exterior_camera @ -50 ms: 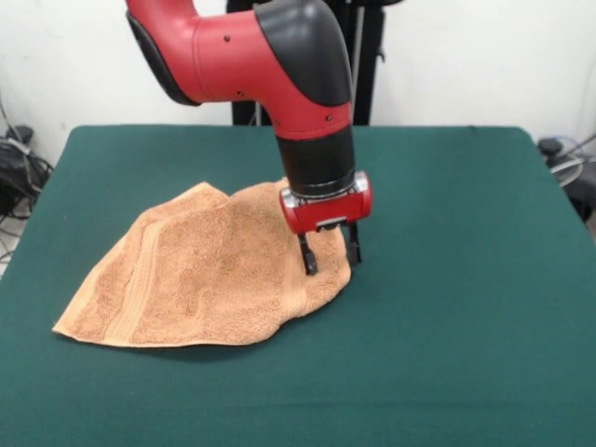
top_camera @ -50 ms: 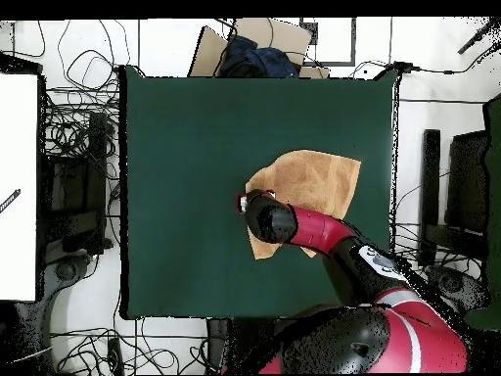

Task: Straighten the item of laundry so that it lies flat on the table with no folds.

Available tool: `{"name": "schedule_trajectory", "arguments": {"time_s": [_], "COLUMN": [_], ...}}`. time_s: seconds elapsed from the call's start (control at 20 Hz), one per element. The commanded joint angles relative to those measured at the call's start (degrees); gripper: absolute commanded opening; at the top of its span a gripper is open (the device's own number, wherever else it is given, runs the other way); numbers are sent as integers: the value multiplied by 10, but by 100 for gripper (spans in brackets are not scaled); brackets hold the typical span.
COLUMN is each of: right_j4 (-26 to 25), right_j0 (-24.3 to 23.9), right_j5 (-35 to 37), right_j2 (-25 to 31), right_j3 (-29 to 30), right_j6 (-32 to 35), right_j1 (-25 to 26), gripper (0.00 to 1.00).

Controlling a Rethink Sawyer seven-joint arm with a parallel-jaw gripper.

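The item of laundry (exterior_camera @ -50 ms: 205, 275) is an orange-tan towel, lying rumpled left of the table's (exterior_camera @ -50 ms: 466, 242) middle in the front view. It has a raised fold along its far side and a curled right end. My gripper (exterior_camera @ -50 ms: 330, 253) points down at a slight tilt at that right end. Its two black fingers (exterior_camera @ -50 ms: 306, 255) are spread apart, with their tips at the cloth. I cannot tell whether cloth sits between them. From overhead the towel (top_camera @ -50 ms: 311, 179) spreads up and right of the arm's wrist (top_camera @ -50 ms: 269, 218). The wrist covers the gripper and part of the towel on the green table (top_camera @ -50 ms: 186, 147).
Tangled cables (top_camera @ -50 ms: 78, 147) and equipment surround the table in the overhead view. A cardboard box with dark cloth (top_camera @ -50 ms: 250, 54) sits just past its top edge. A white panel (top_camera @ -50 ms: 18, 186) stands at the left. The red arm (exterior_camera @ -50 ms: 242, 51) reaches in over the table's far side.
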Motion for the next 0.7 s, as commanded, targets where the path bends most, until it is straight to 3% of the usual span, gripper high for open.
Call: {"name": "schedule_trajectory", "arguments": {"time_s": [0.05, 0.35, 0.4, 0.7], "right_j4": [-35, -36, -36, -35], "right_j0": [-5, -4, -5, 3], "right_j5": [-26, -32, -34, -34], "right_j2": [45, 47, 47, 39], "right_j3": [11, 9, 9, 9], "right_j6": [63, 64, 65, 68], "right_j1": [34, 39, 40, 35], "gripper": [100, 100, 0, 0]}}
